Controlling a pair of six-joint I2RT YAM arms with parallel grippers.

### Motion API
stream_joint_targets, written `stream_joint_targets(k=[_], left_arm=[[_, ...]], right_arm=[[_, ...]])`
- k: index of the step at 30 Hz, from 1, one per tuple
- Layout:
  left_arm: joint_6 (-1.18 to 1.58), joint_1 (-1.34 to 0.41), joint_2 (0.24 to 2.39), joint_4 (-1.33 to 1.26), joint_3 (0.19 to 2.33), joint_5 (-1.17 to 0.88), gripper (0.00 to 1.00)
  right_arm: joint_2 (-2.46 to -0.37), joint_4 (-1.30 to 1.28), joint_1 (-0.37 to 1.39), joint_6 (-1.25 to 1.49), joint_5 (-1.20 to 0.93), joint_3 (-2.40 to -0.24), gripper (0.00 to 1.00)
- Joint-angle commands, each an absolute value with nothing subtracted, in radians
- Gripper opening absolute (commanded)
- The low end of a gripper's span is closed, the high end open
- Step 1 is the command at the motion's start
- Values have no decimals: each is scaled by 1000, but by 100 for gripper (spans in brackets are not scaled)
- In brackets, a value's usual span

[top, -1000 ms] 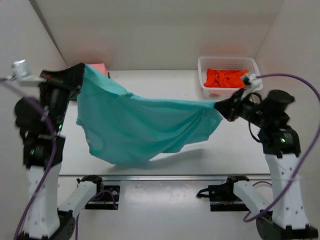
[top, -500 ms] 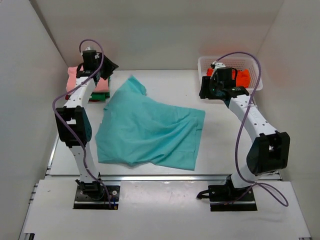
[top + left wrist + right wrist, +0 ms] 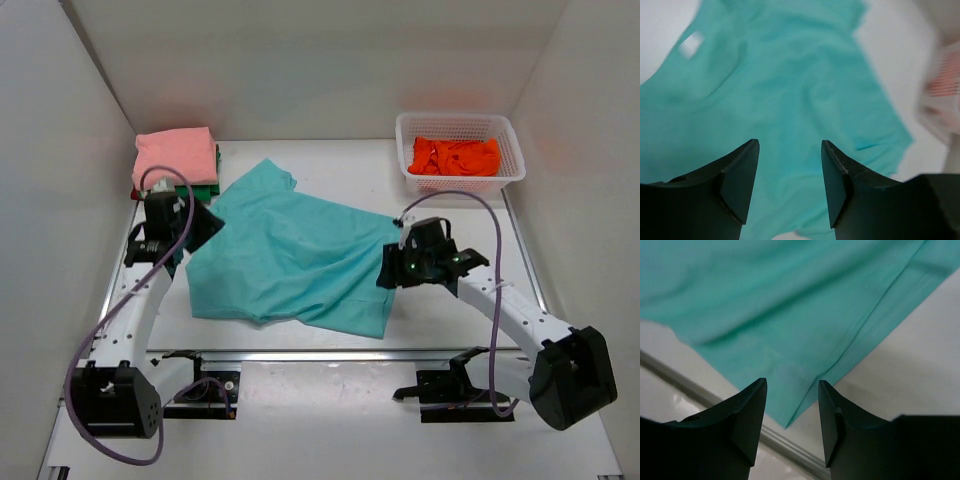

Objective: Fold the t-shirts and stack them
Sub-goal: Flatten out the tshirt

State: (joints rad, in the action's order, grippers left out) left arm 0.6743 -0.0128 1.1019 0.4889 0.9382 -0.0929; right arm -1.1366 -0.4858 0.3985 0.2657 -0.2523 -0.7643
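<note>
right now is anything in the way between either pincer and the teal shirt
Nothing visible does. The left pincer hangs open over the left side of the teal t-shirt, and the right pincer is open over its near right corner. Each wrist view shows only bare cloth below the fingers.

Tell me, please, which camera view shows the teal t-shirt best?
The top external view: the teal t-shirt lies there whole, spread out and rumpled, with nearly its full outline visible. The left wrist view shows a broad stretch of its body, blurred. The right wrist view shows only a hemmed corner.
</note>
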Motion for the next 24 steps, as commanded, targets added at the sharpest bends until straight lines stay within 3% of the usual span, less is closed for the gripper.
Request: stream_joint_targets(k=[1,7,12,18,24], left_arm=[[666,35,1030,675,781,30,63],[677,66,913,794,641,90,64],[696,43,916,825,549,94,63],[759,18,911,897,542,130,56],[795,-23,971,822,499,107,59]], right_arm=[[-1130,-422,454,318,-333,-675,44],[-1195,-345,526,316,-328,-630,47],[-1209,-316,522,282,-298,-626,47],[-1218,-313,509,261,-279,-641,45],[-1230,-287,526,244,-276,-629,45]])
